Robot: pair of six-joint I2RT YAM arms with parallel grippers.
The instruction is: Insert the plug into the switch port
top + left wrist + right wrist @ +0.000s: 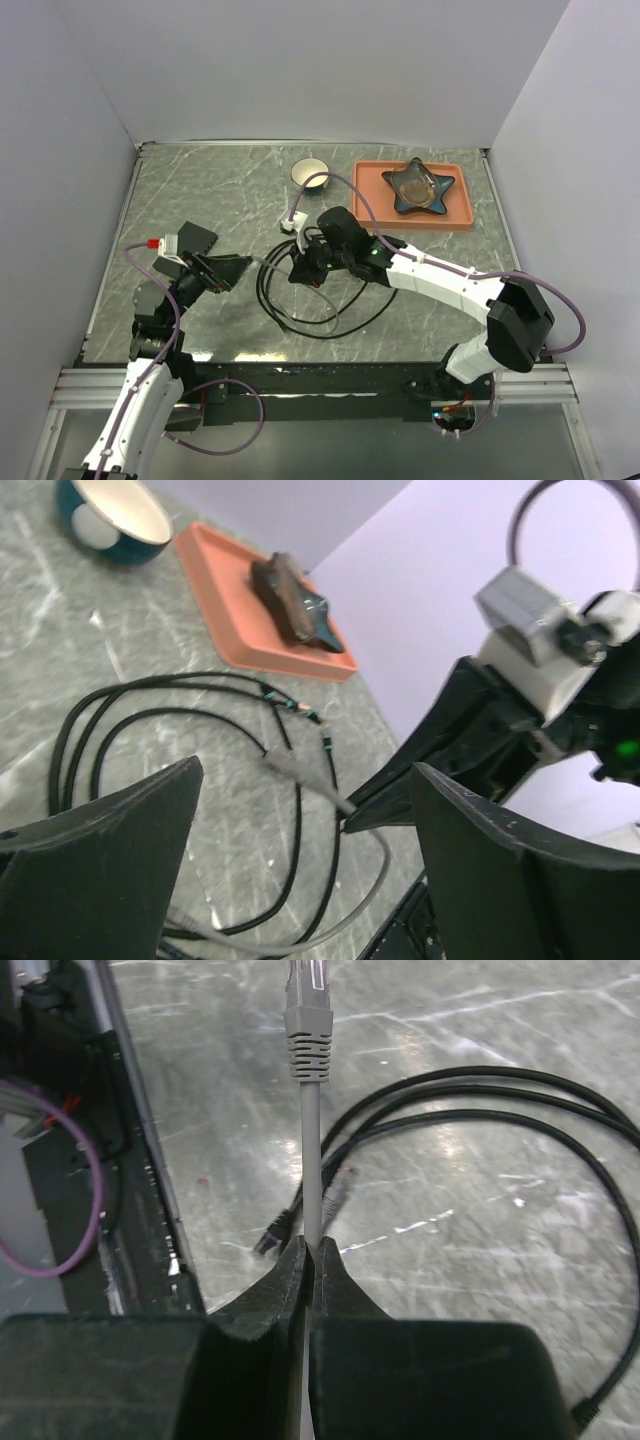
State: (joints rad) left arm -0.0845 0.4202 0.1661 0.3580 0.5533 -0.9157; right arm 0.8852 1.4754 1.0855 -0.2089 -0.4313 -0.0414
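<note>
Right gripper (pixel 310 1252) clamped the grey cable (pixel 311 1160), its plug (pixel 307 1030) sticking out just ahead of it, while the left gripper (pixel 305 780) gaped open.

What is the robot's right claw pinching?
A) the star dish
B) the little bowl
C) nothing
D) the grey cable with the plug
D: the right gripper is shut on the grey cable, its plug poking out past the fingertips.
</note>
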